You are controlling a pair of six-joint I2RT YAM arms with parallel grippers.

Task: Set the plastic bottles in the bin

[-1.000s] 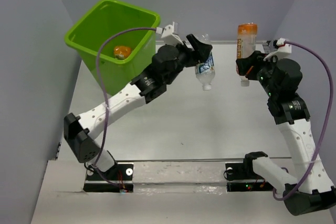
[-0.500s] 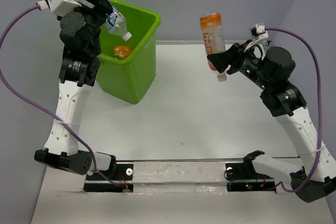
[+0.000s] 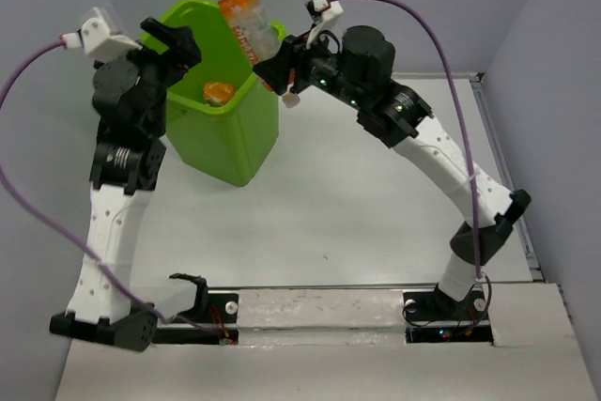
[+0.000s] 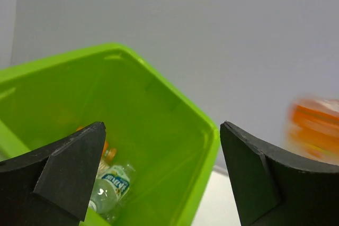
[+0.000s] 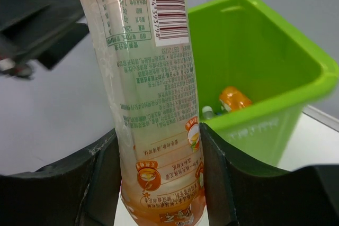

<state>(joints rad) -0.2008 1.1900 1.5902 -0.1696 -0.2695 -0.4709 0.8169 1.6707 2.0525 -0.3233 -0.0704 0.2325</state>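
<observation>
1. Two bottles lie inside the bin (image 3: 235, 143), which stands at the far left of the white surface (image 3: 376, 213): a clear bottle (image 4: 112, 190) with a blue label and an orange bottle (image 3: 218, 93) beside it.
2. Over the bin's left side, the left fingers (image 4: 69, 173) are spread wide with nothing between them.
3. At the bin's right rim, the right fingers (image 5: 103, 183) pinch a tall bottle (image 5: 153, 104) with an orange label, gripping it near its cap end; it is tilted, base uppermost.
</observation>
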